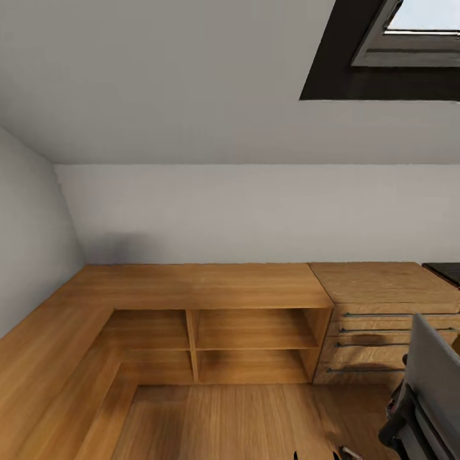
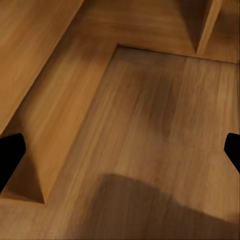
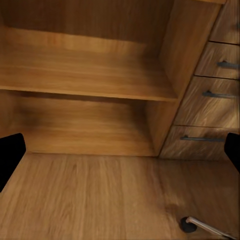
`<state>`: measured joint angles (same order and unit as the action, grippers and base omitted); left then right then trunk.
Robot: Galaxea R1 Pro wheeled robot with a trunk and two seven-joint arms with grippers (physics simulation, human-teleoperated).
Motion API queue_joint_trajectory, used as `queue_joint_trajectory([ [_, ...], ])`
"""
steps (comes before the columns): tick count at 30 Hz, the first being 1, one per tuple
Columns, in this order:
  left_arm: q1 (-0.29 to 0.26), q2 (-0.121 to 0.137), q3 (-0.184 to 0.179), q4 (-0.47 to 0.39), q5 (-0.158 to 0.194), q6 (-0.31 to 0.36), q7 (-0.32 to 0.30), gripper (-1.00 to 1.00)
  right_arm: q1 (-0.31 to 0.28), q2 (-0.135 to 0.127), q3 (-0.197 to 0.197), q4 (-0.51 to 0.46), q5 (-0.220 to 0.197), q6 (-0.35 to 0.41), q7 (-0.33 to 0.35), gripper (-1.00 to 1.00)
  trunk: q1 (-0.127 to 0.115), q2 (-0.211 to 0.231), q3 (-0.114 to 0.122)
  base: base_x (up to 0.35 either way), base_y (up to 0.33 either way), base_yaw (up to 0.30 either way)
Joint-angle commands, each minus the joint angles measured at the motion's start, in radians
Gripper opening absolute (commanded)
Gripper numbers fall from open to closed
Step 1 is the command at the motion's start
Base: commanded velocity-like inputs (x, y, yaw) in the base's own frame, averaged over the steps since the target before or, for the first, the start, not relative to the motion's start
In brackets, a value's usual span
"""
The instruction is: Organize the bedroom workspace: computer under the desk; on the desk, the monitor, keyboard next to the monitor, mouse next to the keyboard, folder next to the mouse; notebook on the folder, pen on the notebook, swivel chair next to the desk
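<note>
Both sets of fingers (image 2: 120, 150) (image 3: 120, 155) spread apart, empty, over the floor (image 1: 255, 415). Swivel chair (image 1: 431, 377) at right, beside the dresser (image 1: 383, 319); turn right, approach slowly

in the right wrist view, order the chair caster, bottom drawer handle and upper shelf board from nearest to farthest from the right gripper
1. Chair caster, on the floor just ahead of the right gripper.
2. Bottom drawer handle, on the dresser's lowest drawer front beyond the caster.
3. Upper shelf board, higher up and set back inside the open shelving.
</note>
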<state>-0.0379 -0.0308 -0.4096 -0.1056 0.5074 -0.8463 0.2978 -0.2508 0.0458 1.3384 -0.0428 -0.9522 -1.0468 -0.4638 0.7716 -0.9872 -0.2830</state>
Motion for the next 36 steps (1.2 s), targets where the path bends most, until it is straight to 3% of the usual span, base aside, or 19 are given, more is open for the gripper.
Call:
queue_joint_trajectory([
  [1, 0.000, 0.000, -0.009, 0.000, 0.005, -0.002, 0.006, 1.00, -0.001, 0.000, 0.008, 0.000, 0.000, 0.000, -0.010, 1.00, 0.000, -0.001, -0.001, 0.182, 0.207, -0.295],
  [11, 0.000, 0.000, -0.009, 0.000, 0.005, -0.001, 0.006, 1.00, -0.001, 0.000, 0.011, 0.000, 0.000, 0.000, -0.009, 1.00, 0.000, -0.001, -0.001, 0.140, 0.154, -0.295],
  [29, 0.000, 0.000, -0.009, 0.000, 0.005, -0.002, 0.006, 1.00, -0.001, 0.000, 0.031, 0.000, 0.000, 0.000, -0.009, 1.00, 0.000, -0.001, -0.001, 0.011, 0.014, -0.295],
  [36, 0.000, 0.000, -0.008, -0.001, 0.005, -0.002, 0.006, 1.00, -0.001, 0.000, 0.031, 0.000, 0.000, 0.000, -0.010, 1.00, 0.000, -0.001, -0.001, 0.000, 0.163, -0.295],
])
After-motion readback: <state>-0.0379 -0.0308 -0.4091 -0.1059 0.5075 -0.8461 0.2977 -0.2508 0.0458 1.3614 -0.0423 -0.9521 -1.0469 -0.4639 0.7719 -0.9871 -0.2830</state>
